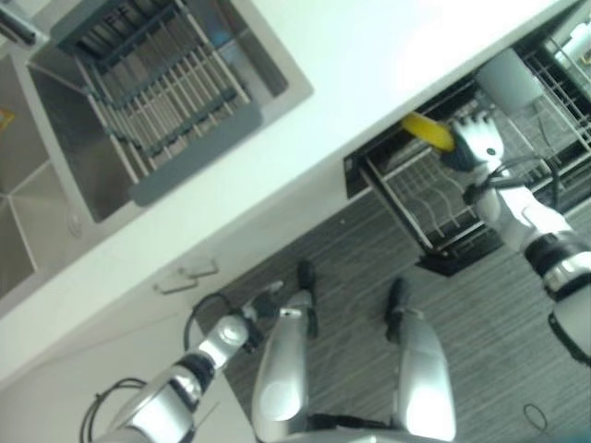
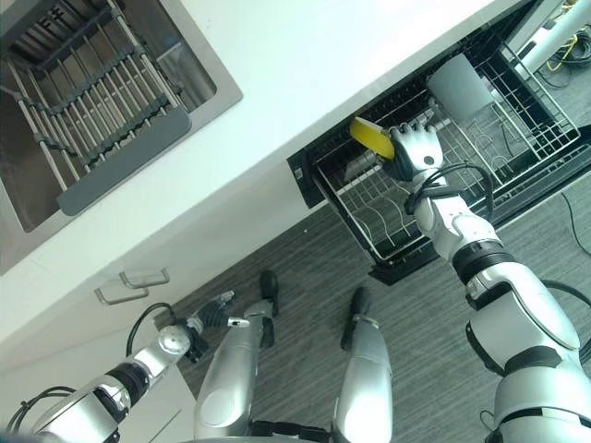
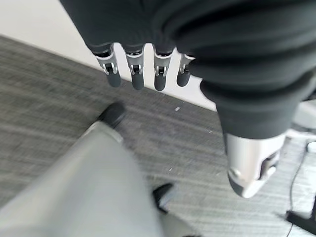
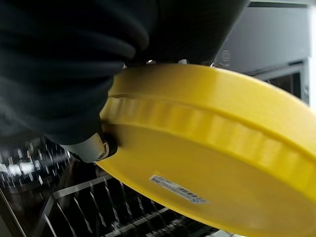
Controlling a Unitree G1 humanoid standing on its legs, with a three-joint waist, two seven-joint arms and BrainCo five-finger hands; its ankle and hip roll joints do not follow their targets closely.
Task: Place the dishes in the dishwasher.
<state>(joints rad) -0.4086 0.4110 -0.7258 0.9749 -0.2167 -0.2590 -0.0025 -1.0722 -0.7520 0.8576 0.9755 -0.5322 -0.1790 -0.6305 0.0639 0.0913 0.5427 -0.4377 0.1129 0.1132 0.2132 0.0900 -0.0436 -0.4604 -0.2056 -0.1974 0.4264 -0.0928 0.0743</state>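
Note:
My right hand grips a yellow plate by its edge, holding it on edge over the near end of the pulled-out dishwasher rack, just under the counter's lip. In the right wrist view the yellow plate shows its ribbed underside and a small label, with the rack's tines below it. My left hand hangs low beside the cabinet front, fingers straight and holding nothing. A grey cup stands in the rack's far part.
A white counter runs across above the dishwasher. A steel sink with a slatted drain rack lies at the left. Cabinet handles sit below the counter. Grey plank floor lies in front.

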